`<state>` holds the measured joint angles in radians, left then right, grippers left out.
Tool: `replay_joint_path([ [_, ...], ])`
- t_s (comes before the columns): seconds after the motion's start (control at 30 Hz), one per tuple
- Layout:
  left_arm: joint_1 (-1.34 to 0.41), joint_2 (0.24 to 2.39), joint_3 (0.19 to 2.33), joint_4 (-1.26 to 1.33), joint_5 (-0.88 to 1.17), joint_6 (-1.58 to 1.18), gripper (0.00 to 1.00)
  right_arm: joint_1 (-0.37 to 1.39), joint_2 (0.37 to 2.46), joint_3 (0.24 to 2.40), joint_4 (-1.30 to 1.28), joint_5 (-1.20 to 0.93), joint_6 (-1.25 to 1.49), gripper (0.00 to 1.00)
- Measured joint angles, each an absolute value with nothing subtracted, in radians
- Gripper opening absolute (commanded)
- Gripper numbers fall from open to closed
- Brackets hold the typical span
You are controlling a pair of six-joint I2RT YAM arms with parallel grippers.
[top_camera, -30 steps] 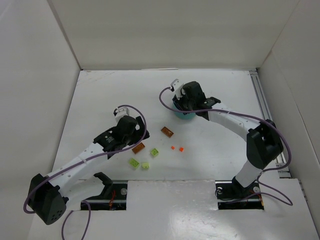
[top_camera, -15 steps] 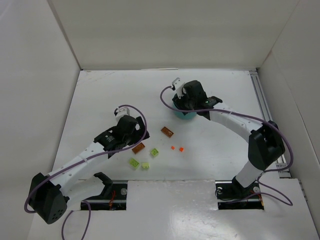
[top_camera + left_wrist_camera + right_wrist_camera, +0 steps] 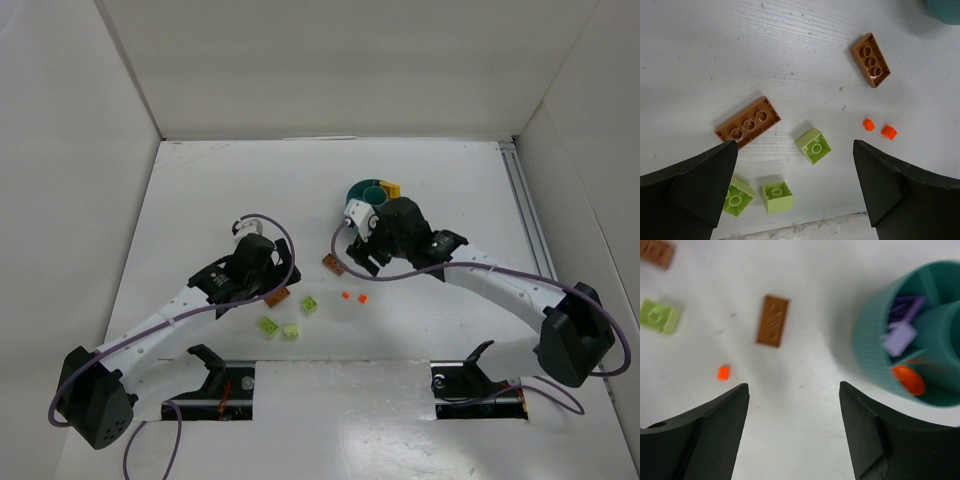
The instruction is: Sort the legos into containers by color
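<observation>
The left end effector (image 3: pixel 795 145) and right end effector (image 3: pixel 792 400) gaped empty; going for the orange bricks (image 3: pixel 773 321), the right might clip the dish (image 3: pixel 872 347), spilling sorted bricks (image 3: pixel 900 335).

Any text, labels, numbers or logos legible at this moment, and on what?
None can be read in any view.
The brown bricks and lime bricks show no lettering.
The teal dish has a plain ribbed wall, blurred in the right wrist view, with no label visible.
</observation>
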<state>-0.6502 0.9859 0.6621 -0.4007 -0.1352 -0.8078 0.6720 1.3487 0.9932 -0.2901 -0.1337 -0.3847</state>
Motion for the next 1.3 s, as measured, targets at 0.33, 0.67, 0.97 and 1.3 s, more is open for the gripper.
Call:
replay_joint_path([
  [0.33,-0.65,0.962,0.634,-0.384,-0.107,-0.828,0.99,0.768,1.348,0.749,-0.306,-0.183,-0.32,0.76],
  [0.67,-0.649,0.987,0.632,-0.379,-0.089,-0.825,0.99,0.849,1.437,0.72,-0.244,-0.16,-0.238,0.67],
  [0.97,-0.649,0.986,0.632,-0.379,-0.087,-0.819,0.99,0.878,1.452,0.71,-0.202,-0.04,-0.148,0.39],
  [1.3,-0.649,0.916,0.632,-0.386,-0.088,-0.817,0.99,0.899,1.469,0.685,-0.134,0.012,-0.097,0.28],
])
